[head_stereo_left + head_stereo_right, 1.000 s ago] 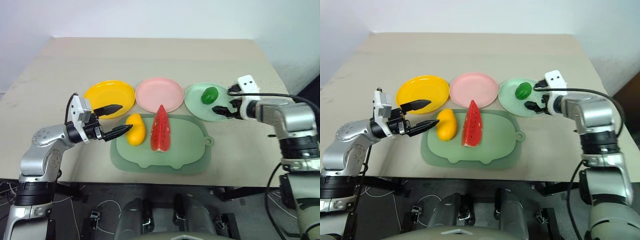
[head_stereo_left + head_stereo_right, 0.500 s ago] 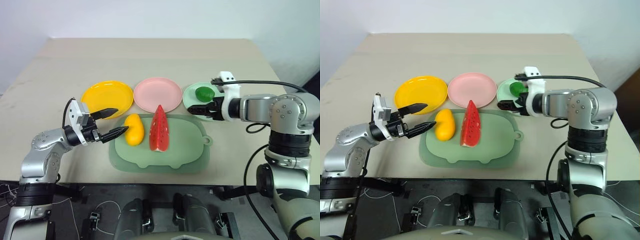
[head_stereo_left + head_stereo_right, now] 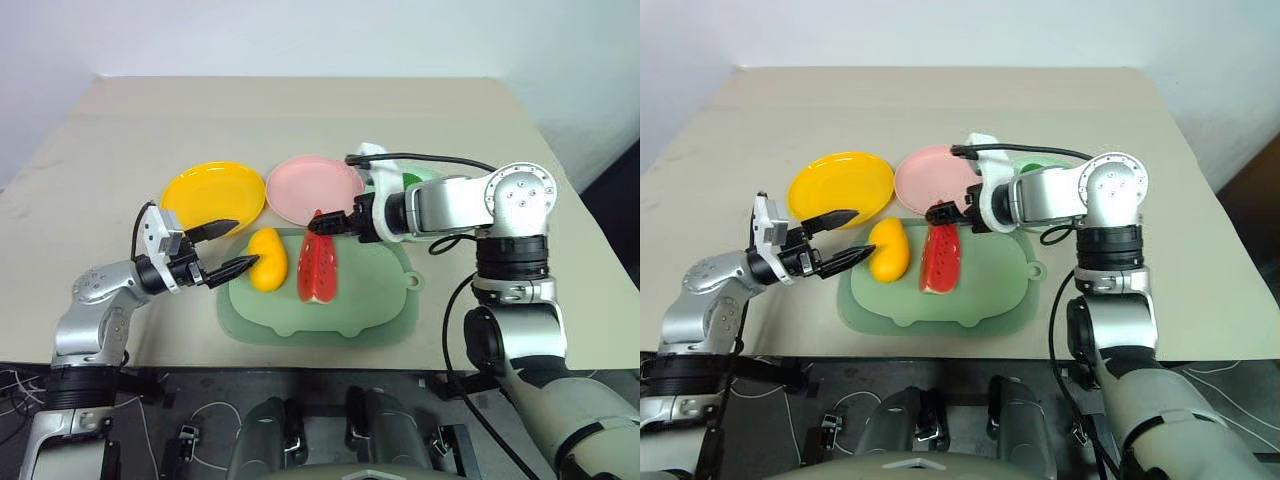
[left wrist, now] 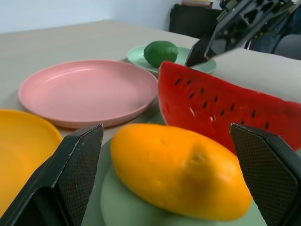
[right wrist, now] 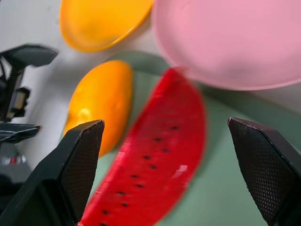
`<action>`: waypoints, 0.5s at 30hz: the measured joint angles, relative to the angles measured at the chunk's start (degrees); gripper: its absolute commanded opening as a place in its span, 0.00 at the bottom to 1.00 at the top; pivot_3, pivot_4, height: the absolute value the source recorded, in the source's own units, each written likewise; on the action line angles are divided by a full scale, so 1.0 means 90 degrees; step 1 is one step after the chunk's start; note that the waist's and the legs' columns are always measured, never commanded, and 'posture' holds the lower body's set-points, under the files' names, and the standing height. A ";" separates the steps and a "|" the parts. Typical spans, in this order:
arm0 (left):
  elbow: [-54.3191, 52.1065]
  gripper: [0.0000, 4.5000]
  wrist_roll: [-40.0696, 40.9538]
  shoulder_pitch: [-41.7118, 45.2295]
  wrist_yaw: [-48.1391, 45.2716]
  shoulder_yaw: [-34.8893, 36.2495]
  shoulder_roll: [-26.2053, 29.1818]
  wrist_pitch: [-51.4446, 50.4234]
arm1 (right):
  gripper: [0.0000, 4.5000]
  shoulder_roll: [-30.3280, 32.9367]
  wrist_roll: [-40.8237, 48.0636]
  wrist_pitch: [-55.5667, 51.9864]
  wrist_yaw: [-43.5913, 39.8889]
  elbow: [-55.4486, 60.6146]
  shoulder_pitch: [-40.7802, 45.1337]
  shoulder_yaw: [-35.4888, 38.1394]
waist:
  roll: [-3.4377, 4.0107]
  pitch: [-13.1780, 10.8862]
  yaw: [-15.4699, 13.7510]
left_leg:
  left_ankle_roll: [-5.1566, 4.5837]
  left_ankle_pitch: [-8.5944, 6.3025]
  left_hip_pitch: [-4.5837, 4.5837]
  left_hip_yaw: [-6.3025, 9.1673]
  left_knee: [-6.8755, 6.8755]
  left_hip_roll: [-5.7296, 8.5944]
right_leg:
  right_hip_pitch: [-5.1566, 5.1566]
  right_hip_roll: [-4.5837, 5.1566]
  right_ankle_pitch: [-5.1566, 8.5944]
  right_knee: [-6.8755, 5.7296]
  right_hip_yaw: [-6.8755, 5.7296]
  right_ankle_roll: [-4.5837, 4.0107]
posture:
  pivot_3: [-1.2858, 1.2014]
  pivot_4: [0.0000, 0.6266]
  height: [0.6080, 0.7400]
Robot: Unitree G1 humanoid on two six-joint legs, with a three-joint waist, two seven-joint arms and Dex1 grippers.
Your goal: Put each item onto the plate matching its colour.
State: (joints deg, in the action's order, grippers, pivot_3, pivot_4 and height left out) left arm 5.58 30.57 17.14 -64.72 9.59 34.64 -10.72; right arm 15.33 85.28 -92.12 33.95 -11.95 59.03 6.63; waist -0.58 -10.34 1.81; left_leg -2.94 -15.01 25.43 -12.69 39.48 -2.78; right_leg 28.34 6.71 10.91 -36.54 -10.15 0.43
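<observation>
A yellow mango [image 3: 268,259] and a red watermelon wedge [image 3: 318,268] lie side by side on the left half and middle of a pale green mat [image 3: 370,300]. Behind the mat stand a yellow plate [image 3: 212,193], a pink plate [image 3: 313,188] and a mint plate [image 4: 136,54] with the small green fruit [image 4: 161,52] on it. My left gripper [image 3: 243,244] is open, level, its fingers either side of the mango's left end without touching it. My right gripper [image 3: 325,224] is open and hovers over the watermelon's far tip, tilted down; its arm hides most of the mint plate.
The mat has a small tab [image 3: 417,281] on its right side. The beige table [image 3: 300,110] stretches bare behind the plates and to the right of the mat. A black cable [image 3: 420,160] loops over my right forearm.
My right arm has swung left from the mint plate to above the watermelon's far tip, and its gripper has turned downward. The left gripper has hardly moved. The green fruit stays on the mint plate.
</observation>
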 measured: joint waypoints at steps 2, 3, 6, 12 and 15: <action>-0.0005 1.00 -0.0001 0.0018 0.0015 0.0000 0.0000 -0.0028 | 0.99 0.0010 0.0374 0.0000 0.0356 -0.0098 0.0001 -0.0267 | 0.0000 0.0000 0.0030 | 0.0000 0.0000 0.0000 -0.0001 0.0000 0.0001 | -0.0001 0.0000 0.0000 0.0000 0.0000 0.0001 | 0.52 0.24 0.67; -0.0009 1.00 -0.0001 0.0035 0.0024 0.0000 -0.0001 -0.0046 | 0.99 0.0022 0.0477 0.0000 0.0492 -0.0117 0.0001 -0.0416 | 0.0000 0.0000 0.0047 | -0.0001 0.0000 0.0000 -0.0001 0.0000 0.0001 | -0.0001 0.0000 0.0000 0.0000 0.0000 0.0001 | 0.52 0.24 0.67; -0.0077 1.00 -0.0002 0.0107 0.0083 -0.0006 -0.0003 -0.0145 | 0.99 0.0161 0.0740 0.0000 0.0854 -0.0125 0.0001 -0.0885 | 0.0000 0.0000 0.0079 | -0.0001 0.0001 -0.0002 -0.0001 0.0000 0.0001 | -0.0002 -0.0001 0.0000 -0.0002 0.0002 0.0002 | 0.52 0.24 0.67; -0.0225 1.00 0.0012 0.0119 0.0245 -0.0082 -0.0147 -0.0322 | 0.99 0.0304 0.0931 0.0036 0.1125 -0.0116 0.0058 -0.1341 | -0.0002 0.0001 0.0082 | -0.0002 0.0001 -0.0004 -0.0001 0.0000 0.0000 | -0.0003 -0.0003 0.0001 -0.0003 0.0003 0.0003 | 0.52 0.24 0.67; -0.0294 1.00 0.0012 0.0119 0.0302 -0.0093 -0.0147 -0.0336 | 0.99 0.0241 0.0930 0.0093 0.1226 -0.0137 0.0046 -0.1528 | -0.0001 0.0001 0.0082 | -0.0002 0.0001 -0.0004 -0.0002 0.0000 0.0000 | -0.0003 -0.0003 0.0001 -0.0004 0.0003 0.0003 | 0.52 0.24 0.67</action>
State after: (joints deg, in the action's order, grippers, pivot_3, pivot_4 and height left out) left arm 2.94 30.67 18.21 -62.00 8.75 33.32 -13.75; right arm 17.49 93.66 -91.29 44.99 -13.18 59.44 -7.12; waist -0.59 -10.33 2.55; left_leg -2.96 -15.00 25.40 -12.71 39.48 -2.77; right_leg 28.31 6.68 10.92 -36.57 -10.12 0.46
